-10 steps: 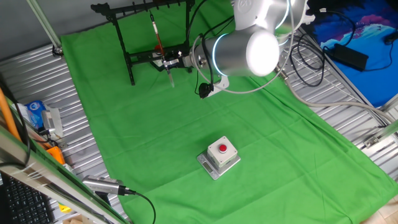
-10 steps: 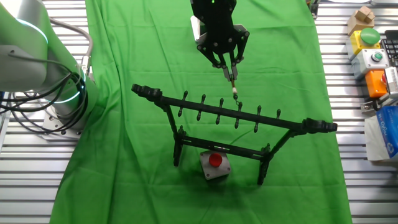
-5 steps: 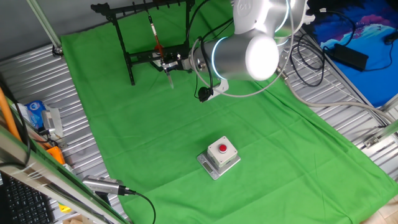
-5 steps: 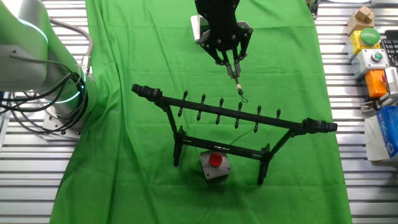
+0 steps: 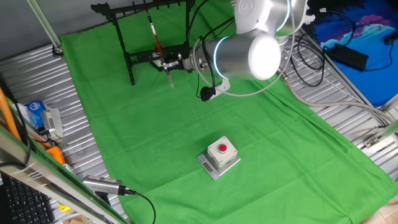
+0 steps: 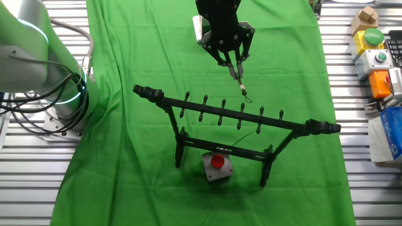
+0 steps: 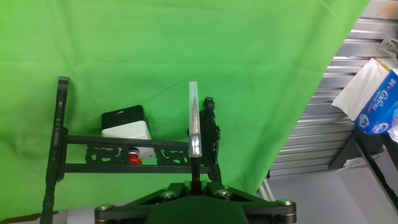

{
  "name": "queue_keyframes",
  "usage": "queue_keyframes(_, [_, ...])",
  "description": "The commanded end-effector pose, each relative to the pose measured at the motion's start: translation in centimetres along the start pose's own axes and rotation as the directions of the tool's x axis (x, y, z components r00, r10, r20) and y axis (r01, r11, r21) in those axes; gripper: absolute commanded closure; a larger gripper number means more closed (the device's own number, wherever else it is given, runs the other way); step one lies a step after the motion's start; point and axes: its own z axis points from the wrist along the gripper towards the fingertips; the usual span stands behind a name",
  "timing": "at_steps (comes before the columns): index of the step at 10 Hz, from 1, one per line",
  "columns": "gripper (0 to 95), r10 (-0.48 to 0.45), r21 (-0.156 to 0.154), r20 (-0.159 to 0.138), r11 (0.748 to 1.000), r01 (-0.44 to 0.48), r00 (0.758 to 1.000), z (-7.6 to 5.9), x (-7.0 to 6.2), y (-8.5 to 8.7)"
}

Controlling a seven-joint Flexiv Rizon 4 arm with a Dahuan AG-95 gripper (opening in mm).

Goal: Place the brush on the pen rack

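Holding almost dead steady now: after the small hop away from the pen rack (image 6: 235, 122) and the tilt of the shaft a second back, barely any drift since half a second ago. Claw (image 6: 233, 63) clamped tight on the brush (image 6: 238, 78), pinching it near the capped end of the shaft. Reading that pause as lining up, not releasing — brush not hanging on anything yet.

Pointing out from the claw toward the rack's notched top bar, loop end leading, just short of the pegs and apparently not touching them in the overhead fixed view. Long axis running crosswise to the fingers' line, slanting slightly to one side rather than square to the bar.

In the hand view, capped tip (image 7: 194, 118) sticking out crosswise from the claw, overlapping one upright leg (image 7: 209, 140). Beyond the lower crossbar, grey box with a red button (image 7: 127, 127) sitting on the green-clothed surface (image 7: 155, 50).

Guessing at a short advance next to hook a peg.
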Motion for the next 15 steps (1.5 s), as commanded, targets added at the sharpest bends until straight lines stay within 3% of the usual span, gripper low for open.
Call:
queue_keyframes(1, [95.0,0.004,0.006,0.001,1.0,-0.004,1.0,0.2,-0.2,0.0])
queue_keyframes(15, [95.0,0.009,0.011,0.012,1.0,-0.01,1.0,0.8,0.3,1.0])
